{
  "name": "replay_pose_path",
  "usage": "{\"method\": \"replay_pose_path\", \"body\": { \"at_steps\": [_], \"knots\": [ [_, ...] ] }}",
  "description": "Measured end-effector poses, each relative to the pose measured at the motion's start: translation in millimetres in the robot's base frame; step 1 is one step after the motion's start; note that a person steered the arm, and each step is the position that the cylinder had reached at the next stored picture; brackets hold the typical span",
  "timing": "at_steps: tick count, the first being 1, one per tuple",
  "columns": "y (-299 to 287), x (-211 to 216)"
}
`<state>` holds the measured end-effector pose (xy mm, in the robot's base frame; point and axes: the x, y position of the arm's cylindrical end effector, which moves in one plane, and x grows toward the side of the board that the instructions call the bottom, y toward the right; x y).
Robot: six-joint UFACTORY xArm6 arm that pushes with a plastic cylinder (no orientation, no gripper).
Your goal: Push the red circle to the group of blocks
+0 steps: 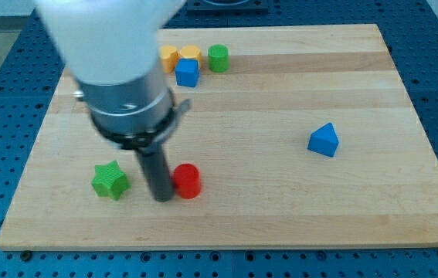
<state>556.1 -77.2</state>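
The red circle [187,181] is a short red cylinder near the view's bottom, left of centre. My tip [161,198] stands right against its left side, touching or nearly so. The group of blocks sits at the view's top: a yellow block [169,56], an orange-yellow block [190,53], a blue cube [187,73] and a green cylinder [218,58], packed close together. The arm's body hides the board's upper left and part of the group's left edge.
A green star [110,181] lies left of my tip, near the view's bottom left. A blue triangular block [324,140] lies alone at the view's right. The wooden board [280,208] ends close below the red circle.
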Motion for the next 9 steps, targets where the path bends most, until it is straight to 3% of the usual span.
{"method": "replay_pose_path", "body": {
  "at_steps": [3,4,5,7,9],
  "knots": [
    [53.1,16.6],
    [50.5,-17.1],
    [26.1,-48.4],
    [-36.2,-62.8],
    [-27.3,-86.5]
  ]
}}
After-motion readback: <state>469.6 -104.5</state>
